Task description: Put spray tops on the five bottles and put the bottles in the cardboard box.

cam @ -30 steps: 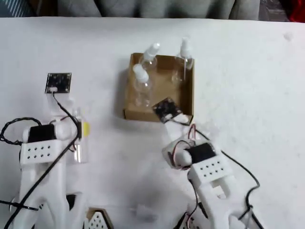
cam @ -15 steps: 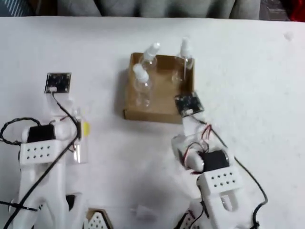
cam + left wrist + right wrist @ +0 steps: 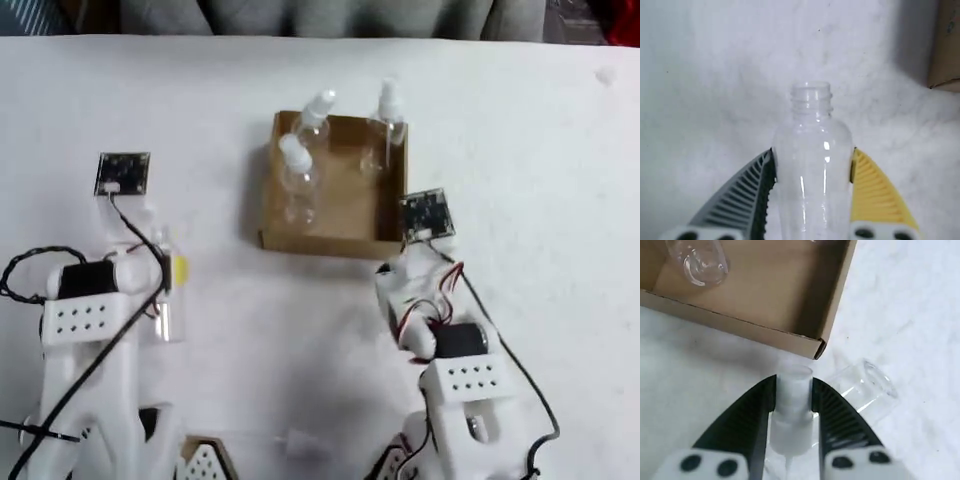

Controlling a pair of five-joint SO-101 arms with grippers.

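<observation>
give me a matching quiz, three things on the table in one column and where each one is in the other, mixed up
Things:
1. bottle without a top
2. white spray top
3. three topped bottles

Places:
A. between the right fingers
B. inside the cardboard box
C. between the left fingers

Pairs: 1-C, 2-A, 3-B

White arms [image 3: 88,318], black cables [image 3: 128,232], grey-and-yellow left claw [image 3: 813,152].
</observation>
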